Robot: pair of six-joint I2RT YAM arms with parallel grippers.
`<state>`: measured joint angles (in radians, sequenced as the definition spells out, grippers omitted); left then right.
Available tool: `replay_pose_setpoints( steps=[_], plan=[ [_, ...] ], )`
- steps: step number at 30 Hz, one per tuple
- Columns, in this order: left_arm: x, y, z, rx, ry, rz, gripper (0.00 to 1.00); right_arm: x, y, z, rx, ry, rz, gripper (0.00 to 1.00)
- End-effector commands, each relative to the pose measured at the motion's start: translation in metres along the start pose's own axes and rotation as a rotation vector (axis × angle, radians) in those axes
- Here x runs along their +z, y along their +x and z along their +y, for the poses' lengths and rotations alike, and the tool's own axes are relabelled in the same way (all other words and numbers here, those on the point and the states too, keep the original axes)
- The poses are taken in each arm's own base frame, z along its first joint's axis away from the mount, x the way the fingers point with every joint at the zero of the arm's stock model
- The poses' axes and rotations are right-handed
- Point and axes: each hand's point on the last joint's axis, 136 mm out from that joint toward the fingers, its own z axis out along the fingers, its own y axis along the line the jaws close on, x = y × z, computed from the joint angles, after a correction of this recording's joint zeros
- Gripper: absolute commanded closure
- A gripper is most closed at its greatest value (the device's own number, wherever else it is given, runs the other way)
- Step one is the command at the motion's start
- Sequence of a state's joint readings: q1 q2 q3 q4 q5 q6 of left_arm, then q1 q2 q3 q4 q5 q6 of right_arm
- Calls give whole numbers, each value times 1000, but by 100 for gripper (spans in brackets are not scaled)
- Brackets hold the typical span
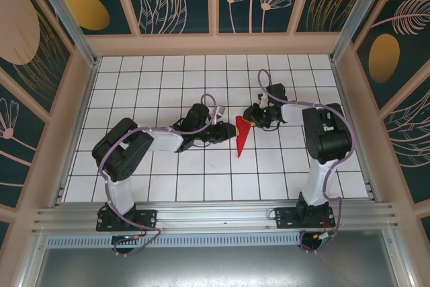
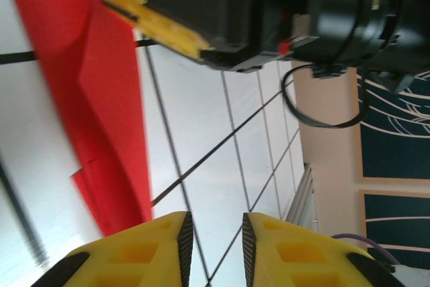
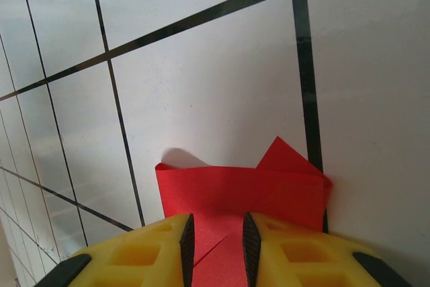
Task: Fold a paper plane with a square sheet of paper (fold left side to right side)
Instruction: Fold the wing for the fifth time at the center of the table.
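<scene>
right wrist view: right hand (image 3: 215, 223) slightly apart over the paper plane (image 3: 235, 189); left wrist view: left hand (image 2: 213, 223) slightly apart beside it.

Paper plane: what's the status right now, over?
Left gripper slightly open, empty, beside the paper plane. Right gripper slightly open, poised over its wide end. Dart shape, lying on the tiled table. Nothing else blocking.

The left arm (image 1: 144, 142) lies low and stretched to the right, its jaws a narrow gap apart with nothing between them. The right arm (image 1: 322, 132) stands up, bends at the elbow and reaches left, jaws tipped downward and parted by a similar slit.
</scene>
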<state>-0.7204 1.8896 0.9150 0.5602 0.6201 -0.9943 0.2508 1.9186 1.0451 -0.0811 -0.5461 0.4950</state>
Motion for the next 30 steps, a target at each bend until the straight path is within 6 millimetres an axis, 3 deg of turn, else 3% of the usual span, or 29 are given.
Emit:
replay_pose_setpoints(
  steps=[1, 8, 30],
  plan=[
    [17, 9, -10, 28, 32, 81, 72, 15, 17, -33, 20, 121, 48, 71],
    [37, 16, 10, -12, 4, 106, 74, 15, 17, -32, 19, 121, 51, 72],
    [55, 45, 46, -85, -80, 172, 76, 17, 18, -32, 18, 125, 55, 73]
  ],
)
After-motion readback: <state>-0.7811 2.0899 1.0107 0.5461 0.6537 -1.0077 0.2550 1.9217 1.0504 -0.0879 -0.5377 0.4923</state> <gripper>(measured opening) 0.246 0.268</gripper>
